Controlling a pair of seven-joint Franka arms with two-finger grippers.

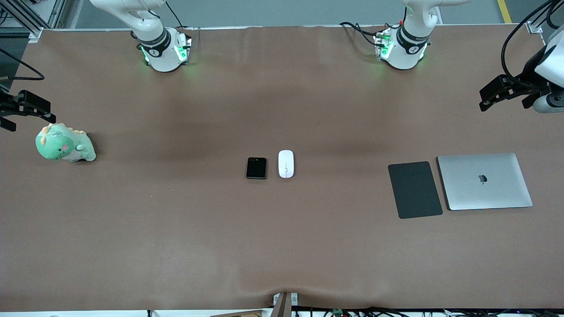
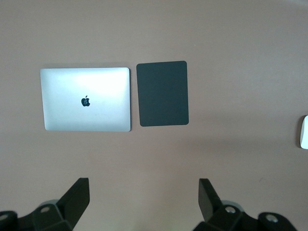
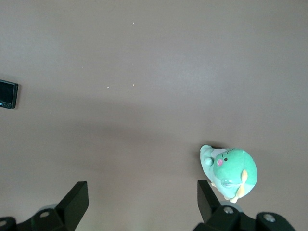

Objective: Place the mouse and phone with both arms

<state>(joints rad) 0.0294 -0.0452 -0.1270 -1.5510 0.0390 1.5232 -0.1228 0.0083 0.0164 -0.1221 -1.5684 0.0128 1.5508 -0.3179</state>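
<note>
The white mouse (image 1: 286, 164) and black phone (image 1: 256, 167) lie side by side, just apart, mid-tabletop (image 1: 282, 246); the phone is toward the right arm's end. The left gripper (image 2: 144, 197) hangs wide open and empty above the tabletop near the silver laptop (image 1: 484, 181) and dark pad (image 1: 414, 189). The right gripper (image 3: 143, 197), equally spread and empty, hangs near a green plush dinosaur (image 1: 64, 143).

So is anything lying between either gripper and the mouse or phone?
Nothing visible. The phone and mouse lie side by side mid-table with bare table around them. The left gripper and right gripper hang open at their ends.
</note>
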